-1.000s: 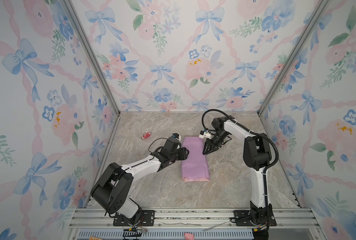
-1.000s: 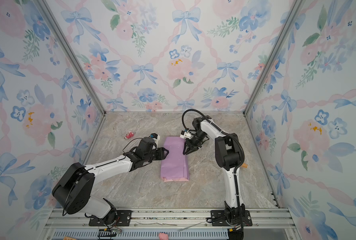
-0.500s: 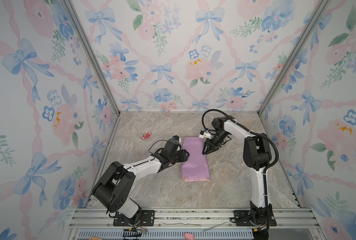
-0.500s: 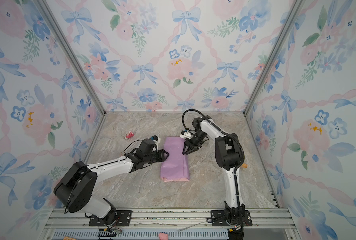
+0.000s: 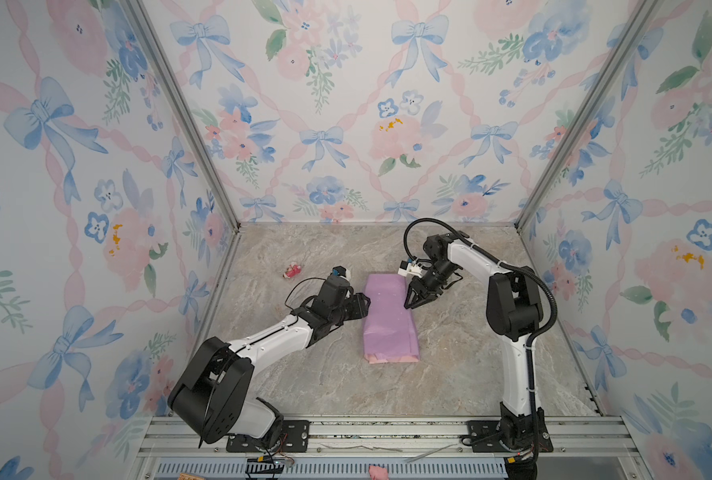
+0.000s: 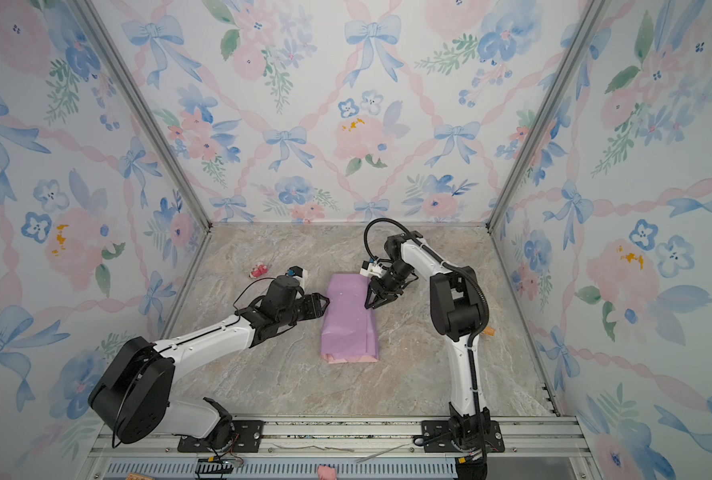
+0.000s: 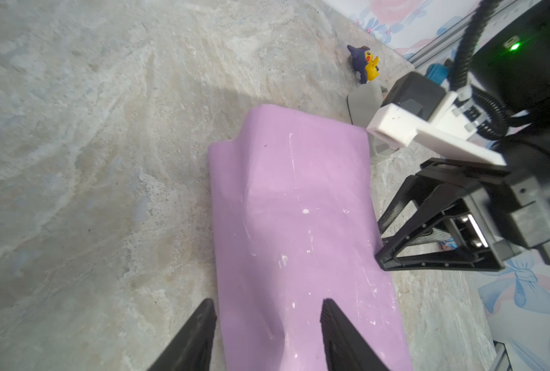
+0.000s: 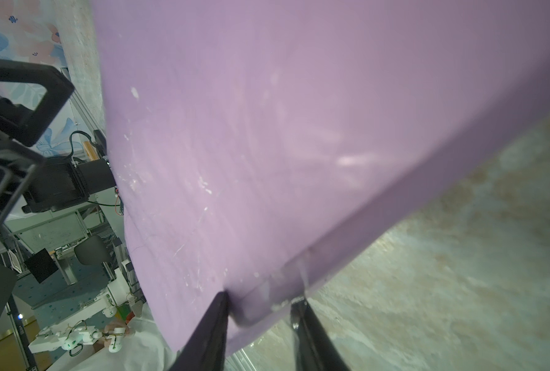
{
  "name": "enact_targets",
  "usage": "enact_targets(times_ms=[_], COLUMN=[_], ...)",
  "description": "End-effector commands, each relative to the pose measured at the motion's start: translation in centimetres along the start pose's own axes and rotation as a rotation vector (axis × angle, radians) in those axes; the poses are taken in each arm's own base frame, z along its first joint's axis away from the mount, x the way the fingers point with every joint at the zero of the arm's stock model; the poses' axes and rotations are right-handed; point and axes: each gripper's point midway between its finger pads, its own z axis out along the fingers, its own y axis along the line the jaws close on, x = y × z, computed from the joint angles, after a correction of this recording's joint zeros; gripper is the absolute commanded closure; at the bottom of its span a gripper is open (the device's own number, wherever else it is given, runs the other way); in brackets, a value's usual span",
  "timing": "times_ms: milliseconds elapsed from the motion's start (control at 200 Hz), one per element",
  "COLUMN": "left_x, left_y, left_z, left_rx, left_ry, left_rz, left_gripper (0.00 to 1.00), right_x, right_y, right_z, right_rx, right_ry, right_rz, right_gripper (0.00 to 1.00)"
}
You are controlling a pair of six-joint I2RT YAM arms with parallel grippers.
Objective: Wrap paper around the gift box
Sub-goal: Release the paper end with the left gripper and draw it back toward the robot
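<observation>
The paper (image 5: 389,316) lies folded into a long lilac bundle on the marble floor, with its pink face showing at the near end. The gift box is hidden under it. My left gripper (image 5: 364,307) is open at the bundle's left edge. In the left wrist view one finger (image 7: 203,334) is over the floor and the other is over the paper (image 7: 299,225). My right gripper (image 5: 408,305) is open at the right edge. Its tips straddle the paper's (image 8: 267,128) edge, where a strip of clear tape (image 8: 286,282) lies.
A small pink-red object (image 5: 293,271) lies on the floor at the back left. A grey tape dispenser (image 7: 363,102) and a small purple-and-yellow toy figure (image 7: 365,64) stand behind the bundle's far end. Patterned walls close in three sides, and a metal rail (image 5: 387,432) runs along the front.
My left gripper's jaws have spread a little wider. My left arm has drawn back a little to the left, while my right arm and the paper bundle have stayed almost where they were.
</observation>
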Motion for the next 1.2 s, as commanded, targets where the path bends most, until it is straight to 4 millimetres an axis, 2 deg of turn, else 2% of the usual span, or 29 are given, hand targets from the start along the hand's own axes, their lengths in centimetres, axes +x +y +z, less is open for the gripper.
enact_targets(times_ms=[0, 325, 685, 830, 1060, 1120, 1135, 1195], left_x=[2.7, 4.3, 3.9, 4.0, 3.0, 3.0, 1.9, 0.9], left_y=[0.9, -1.1, -2.0, -2.5, -3.1, -2.7, -3.5, -3.7], left_z=[1.0, 1.7, 1.8, 1.9, 1.5, 1.2, 1.0, 0.6], left_rx=[0.017, 0.100, 0.110, 0.121, 0.120, 0.098, 0.110, 0.094], left_ry=[0.085, 0.125, 0.112, 0.116, 0.086, 0.084, 0.061, 0.038], left_rz=[-0.049, -0.055, -0.034, -0.024, 0.001, 0.020, 0.028, 0.054], left_gripper=[0.44, 0.48, 0.49, 0.48, 0.48, 0.48, 0.48, 0.48], right_x=[-0.1, -0.2, -0.3, -0.2, -0.1, -0.1, -0.1, -0.1], right_y=[1.1, 1.5, 2.1, 1.4, 0.4, 0.4, 0.4, 0.3], right_z=[-1.2, -1.3, -1.4, -1.1, -0.8, -0.7, -0.7, -0.7], right_rx=[-0.013, -0.030, -0.046, -0.018, 0.016, 0.014, 0.015, 0.015], right_ry=[-0.034, -0.041, -0.052, -0.040, -0.031, -0.030, -0.030, -0.031], right_rz=[-0.009, -0.011, -0.019, -0.003, 0.016, 0.018, 0.018, 0.019], right_gripper=[0.63, 0.59, 0.58, 0.62, 0.71, 0.73, 0.74, 0.75])
